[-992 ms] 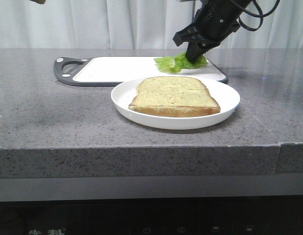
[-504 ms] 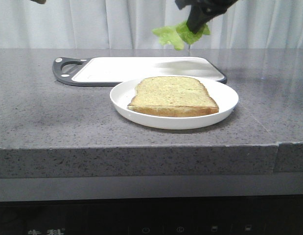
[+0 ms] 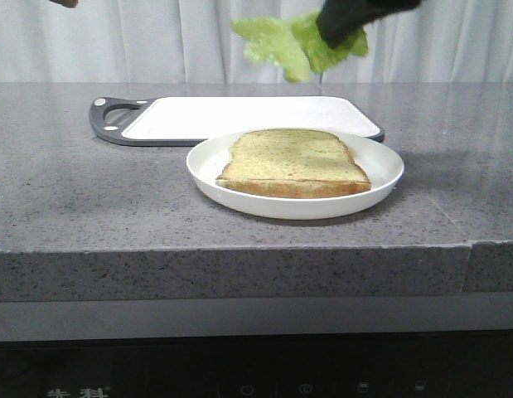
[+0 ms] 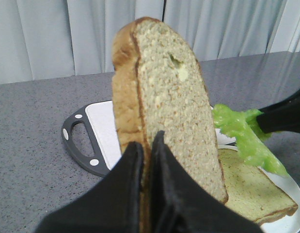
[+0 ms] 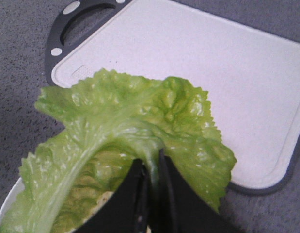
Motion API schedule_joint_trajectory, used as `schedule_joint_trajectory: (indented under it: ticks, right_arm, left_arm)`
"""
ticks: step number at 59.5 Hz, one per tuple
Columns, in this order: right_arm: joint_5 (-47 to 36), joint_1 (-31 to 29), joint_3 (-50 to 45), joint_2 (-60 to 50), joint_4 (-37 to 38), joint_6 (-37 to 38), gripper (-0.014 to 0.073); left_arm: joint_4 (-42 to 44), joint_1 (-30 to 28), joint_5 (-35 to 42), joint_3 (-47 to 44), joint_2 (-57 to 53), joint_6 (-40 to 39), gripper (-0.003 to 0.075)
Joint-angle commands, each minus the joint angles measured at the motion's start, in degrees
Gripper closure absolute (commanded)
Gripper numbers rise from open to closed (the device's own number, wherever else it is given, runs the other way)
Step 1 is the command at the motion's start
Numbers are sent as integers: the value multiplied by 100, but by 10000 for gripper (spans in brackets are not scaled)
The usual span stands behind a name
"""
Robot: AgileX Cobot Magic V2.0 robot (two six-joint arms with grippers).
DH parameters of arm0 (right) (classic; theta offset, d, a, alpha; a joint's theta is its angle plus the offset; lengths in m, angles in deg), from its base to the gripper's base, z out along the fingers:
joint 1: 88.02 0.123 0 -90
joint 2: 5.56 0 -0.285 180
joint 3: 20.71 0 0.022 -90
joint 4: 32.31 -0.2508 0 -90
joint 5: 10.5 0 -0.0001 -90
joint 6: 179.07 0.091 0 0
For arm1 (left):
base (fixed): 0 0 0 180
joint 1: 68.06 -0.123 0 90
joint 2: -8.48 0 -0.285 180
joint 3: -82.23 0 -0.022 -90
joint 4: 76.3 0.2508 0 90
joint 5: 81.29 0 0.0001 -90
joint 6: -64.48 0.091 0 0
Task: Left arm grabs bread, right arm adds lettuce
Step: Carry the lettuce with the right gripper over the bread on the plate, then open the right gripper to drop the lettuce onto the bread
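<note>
Front view: grey speckled tabletop point(image 3: 90, 207). Centre frame, white plate point(image 3: 380, 178) w/ a paler, yellowish bread slice point(image 3: 293, 162) lying flat. Behind it, white cutting board point(image 3: 239, 116) w/ dark rim & handle at left. Upper right of frame, right hand point(image 3: 339, 25), only partly seen, pinches a ruffled green lettuce leaf point(image 3: 277, 46) in the air, above & behind the plate. Left wrist view: left hand point(image 4: 146, 160), fingers narrow, clamps a wholemeal bread slice point(image 4: 164, 102) upright by its lower edge, centre frame, above the tabletop.
</note>
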Motion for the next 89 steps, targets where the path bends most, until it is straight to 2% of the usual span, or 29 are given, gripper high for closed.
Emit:
schedule_joint_trajectory:
  ticks: [1, 21, 42, 55, 77, 89]
  right_arm:
    - [-481, 4, -98, -221, -418, -60, 664]
    - [-411, 330, -225, 34, -551, -60, 664]
    - [-476, 336, -225, 128, -437, -65, 657]
    - [-469, 331, -225, 128, -403, -65, 459]
    - [-514, 331, -225, 116, -385, -65, 193]
    - [-700, 331, -220, -147, -385, -65, 168]
  left_arm:
    - [-64, -14, 562, 166, -25, -40, 741]
    - [-64, -14, 562, 166, -25, -40, 741]
    - [-64, -14, 562, 166, -25, -40, 741]
    - [-64, -14, 562, 166, -25, -40, 741]
    - [-64, -14, 562, 166, -25, -40, 741]
    - [-64, -14, 562, 166, -25, -40, 741]
